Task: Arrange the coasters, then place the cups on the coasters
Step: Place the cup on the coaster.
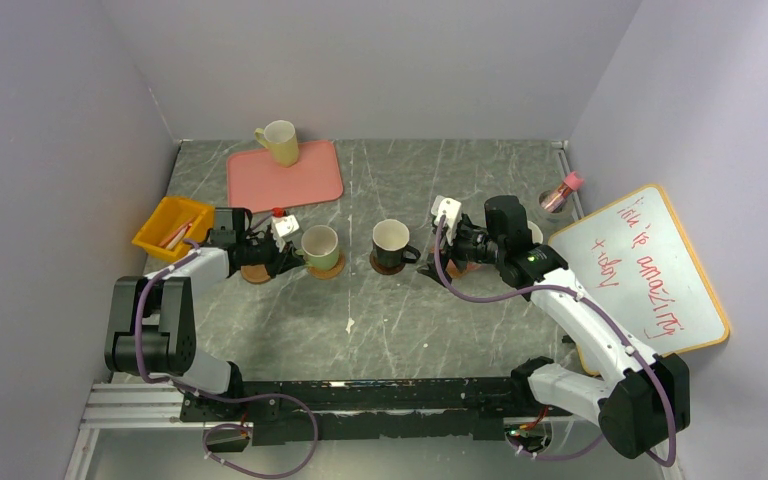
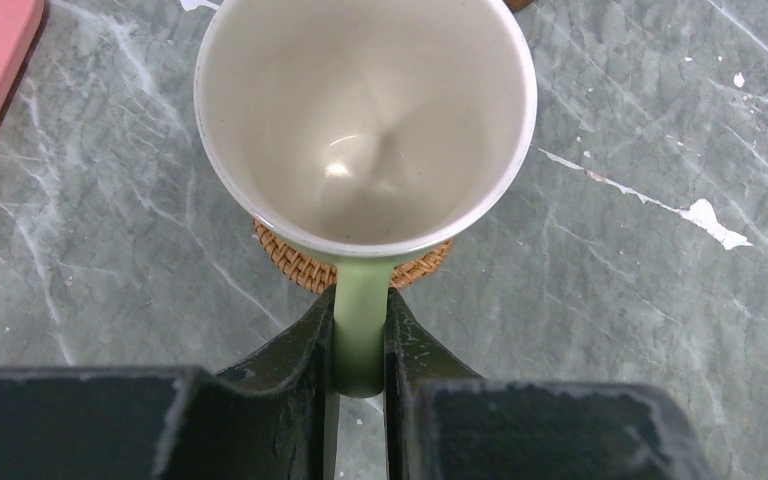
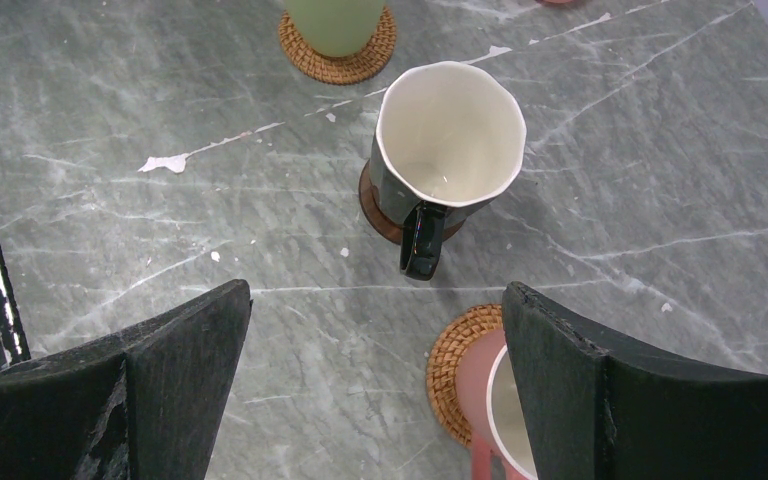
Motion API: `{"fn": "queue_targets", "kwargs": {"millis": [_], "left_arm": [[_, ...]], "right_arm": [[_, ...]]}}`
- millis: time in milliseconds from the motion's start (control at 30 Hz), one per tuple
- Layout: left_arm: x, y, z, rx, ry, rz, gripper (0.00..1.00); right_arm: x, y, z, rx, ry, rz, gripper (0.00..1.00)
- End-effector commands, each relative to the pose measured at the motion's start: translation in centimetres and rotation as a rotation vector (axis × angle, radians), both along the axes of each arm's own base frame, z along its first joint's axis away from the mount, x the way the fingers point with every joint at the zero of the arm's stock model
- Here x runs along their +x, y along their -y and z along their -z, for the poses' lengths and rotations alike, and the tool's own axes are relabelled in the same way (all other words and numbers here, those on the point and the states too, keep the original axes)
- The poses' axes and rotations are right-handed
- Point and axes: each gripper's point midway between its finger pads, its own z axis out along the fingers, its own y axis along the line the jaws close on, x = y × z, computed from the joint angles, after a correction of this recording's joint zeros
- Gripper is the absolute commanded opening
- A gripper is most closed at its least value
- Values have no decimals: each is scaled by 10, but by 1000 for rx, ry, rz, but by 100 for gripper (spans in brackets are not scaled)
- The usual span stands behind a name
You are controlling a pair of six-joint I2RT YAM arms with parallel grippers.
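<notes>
Your left gripper (image 2: pixel 360 312) is clamped on the handle of the green mug (image 2: pixel 365 130), with one finger on each side of it. That mug stands upright on a woven coaster (image 2: pixel 295 262), just left of the black mug (image 1: pixel 392 240) in the top view. Your right gripper (image 3: pixel 375 295) is spread wide and holds nothing. It hovers just right of the black mug, which sits on a dark brown coaster (image 3: pixel 378 212) with its handle turned toward that gripper. Also right of the black mug, close against one right finger, a pink mug (image 3: pixel 472 390) rests on a second woven coaster (image 3: pixel 450 350). Back and to the left of the black mug, a pale yellow mug (image 1: pixel 279 142) stands on the pink tray (image 1: pixel 310 180).
</notes>
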Motion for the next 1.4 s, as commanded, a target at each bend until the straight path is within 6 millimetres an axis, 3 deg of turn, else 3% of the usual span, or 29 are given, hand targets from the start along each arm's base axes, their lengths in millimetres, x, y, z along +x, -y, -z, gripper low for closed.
{"fn": "queue_targets", "kwargs": {"millis": [0, 1367], "left_arm": [[7, 8, -20, -40, 69, 45, 15], [4, 9, -22, -37, 62, 57, 40]], "right_arm": [[0, -4, -14, 33, 55, -26, 100], [-1, -4, -17, 37, 61, -30, 100]]}}
